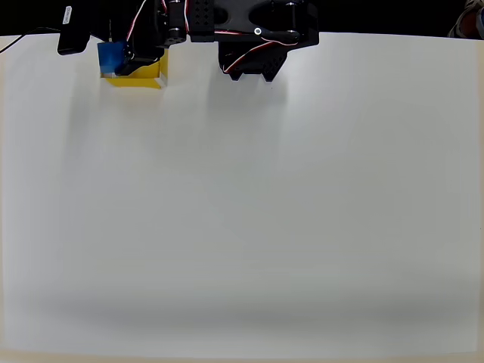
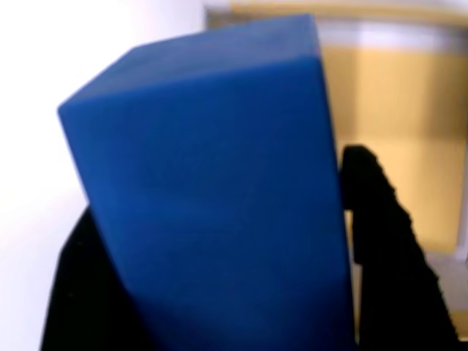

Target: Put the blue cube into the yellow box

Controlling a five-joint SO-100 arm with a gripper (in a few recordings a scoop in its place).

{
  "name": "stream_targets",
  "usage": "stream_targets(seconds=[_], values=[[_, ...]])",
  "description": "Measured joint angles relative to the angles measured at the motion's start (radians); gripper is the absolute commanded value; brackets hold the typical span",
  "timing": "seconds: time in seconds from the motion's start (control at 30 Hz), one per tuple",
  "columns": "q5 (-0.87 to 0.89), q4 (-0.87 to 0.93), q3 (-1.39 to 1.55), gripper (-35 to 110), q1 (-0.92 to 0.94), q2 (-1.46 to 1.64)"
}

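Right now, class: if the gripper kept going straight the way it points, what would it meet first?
Probably the yellow box. The gripper, shut on the blue cube, points toward the box's inside; depth is unclear, so the cube may touch the floor or the rim first.

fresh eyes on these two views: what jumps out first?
In the wrist view, the blue cube looms huge, pinched between the dark fingers, with the yellow box behind it at the upper right. In the overhead view the action is packed into the top left corner: the black arm reaches over the box, cube held at its left edge. The rest of the white table is bare.
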Motion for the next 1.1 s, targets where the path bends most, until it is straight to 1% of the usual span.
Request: stream_targets(seconds=[0.33, 0.77, 1.1], values=[[0.031, -0.043, 0.138, 13, 0.000, 0.009], [0.011, -0.046, 0.153, 12, 0.097, 0.021], [0.071, -0.115, 0.225, 16, 0.118, 0.023]])
